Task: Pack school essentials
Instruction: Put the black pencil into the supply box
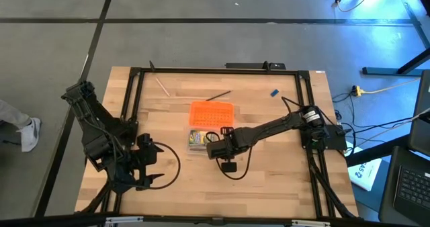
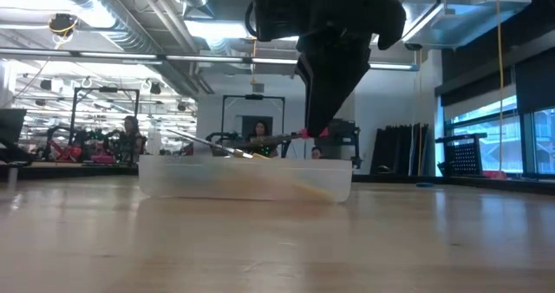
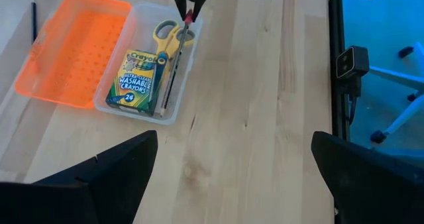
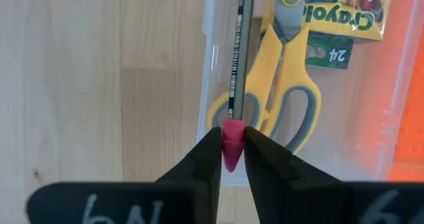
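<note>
A clear box (image 3: 132, 108) on the table holds a green-yellow crayon box (image 3: 136, 78) and yellow-handled scissors (image 4: 285, 85). Its orange lid (image 3: 76, 52) lies flat against its far side. A thin pencil (image 4: 240, 52) with a red tip lies lengthwise over the scissors. My right gripper (image 4: 232, 158) stands over the box's right end, shut on that red tip. My left gripper (image 1: 151, 168) hangs open near the table's front left, with nothing between its fingers (image 3: 119, 171). My right gripper pinches the pencil's red eraser tip (image 4: 232, 141) between its two fingertips. The fingers come steeply from above, over the box's right end. The tip stands a little above the box's rim (image 2: 305, 134). The shaft runs away from the fingers into the box, above the scissors.
On the far part of the table lie a dark pencil (image 1: 218, 95), a pale stick (image 1: 161, 86) and a small blue piece (image 1: 274, 92). A black frame (image 1: 134, 76) borders the tabletop. Bare wood stretches along the table's near side.
</note>
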Motion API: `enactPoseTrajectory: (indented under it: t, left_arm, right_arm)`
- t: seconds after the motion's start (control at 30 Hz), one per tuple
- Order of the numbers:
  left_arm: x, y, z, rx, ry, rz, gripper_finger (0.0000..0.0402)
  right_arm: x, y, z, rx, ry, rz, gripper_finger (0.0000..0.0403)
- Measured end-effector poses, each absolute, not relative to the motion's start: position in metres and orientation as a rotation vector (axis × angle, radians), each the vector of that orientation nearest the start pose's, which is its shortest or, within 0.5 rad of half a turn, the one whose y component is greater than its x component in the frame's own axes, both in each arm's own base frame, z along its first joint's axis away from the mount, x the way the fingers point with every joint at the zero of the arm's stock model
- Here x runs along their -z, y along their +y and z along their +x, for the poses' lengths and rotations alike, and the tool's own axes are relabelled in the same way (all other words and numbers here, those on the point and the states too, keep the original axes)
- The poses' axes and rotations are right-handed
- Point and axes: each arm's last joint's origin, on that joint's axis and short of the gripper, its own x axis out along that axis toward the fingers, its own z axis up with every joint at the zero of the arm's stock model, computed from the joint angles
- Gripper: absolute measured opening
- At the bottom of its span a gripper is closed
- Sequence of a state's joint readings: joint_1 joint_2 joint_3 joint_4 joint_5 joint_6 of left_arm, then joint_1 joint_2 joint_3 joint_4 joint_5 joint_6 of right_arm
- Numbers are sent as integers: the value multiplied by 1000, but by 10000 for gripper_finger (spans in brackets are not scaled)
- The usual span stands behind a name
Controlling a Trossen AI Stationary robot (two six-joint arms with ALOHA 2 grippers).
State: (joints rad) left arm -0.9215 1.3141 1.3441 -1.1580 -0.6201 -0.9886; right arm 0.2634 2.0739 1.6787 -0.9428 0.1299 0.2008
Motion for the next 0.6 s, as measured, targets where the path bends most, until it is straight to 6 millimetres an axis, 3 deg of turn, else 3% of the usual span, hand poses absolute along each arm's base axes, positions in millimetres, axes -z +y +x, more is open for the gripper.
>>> enactPoseTrajectory:
  t: [0.37, 0.6]
  left_arm:
    - [-344, -177, 156, -145, 820, -141, 394]
    - [-344, -177, 156, -146, 819, -141, 394]
  right_arm:
    - [-202, 106, 405, 19, 1314, -92, 114]
    - [-230, 94, 402, 102, 1379, -58, 119]
